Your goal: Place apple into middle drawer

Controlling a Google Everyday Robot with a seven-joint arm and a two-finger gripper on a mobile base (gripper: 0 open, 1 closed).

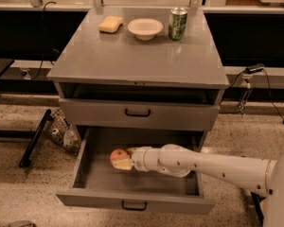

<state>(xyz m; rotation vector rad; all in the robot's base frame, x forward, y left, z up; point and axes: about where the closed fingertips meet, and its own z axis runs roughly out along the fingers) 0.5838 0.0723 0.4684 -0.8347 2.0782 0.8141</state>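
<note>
Clasping the round red-and-yellow apple (116, 154) with the white gripper (123, 161), fingers pressing against it, left of centre inside the grey metal middle drawer (132, 200).

I count one apple (116, 155), sitting in the middle drawer (132, 200). Two drawers showing: that one and the upper drawer (137, 113). On the cabinet top (132, 60): one sponge (110, 24), one bowl (145, 28), one can (178, 23). One arm (217, 167), one gripper (125, 163), inside the open drawer right beside the apple.
</note>
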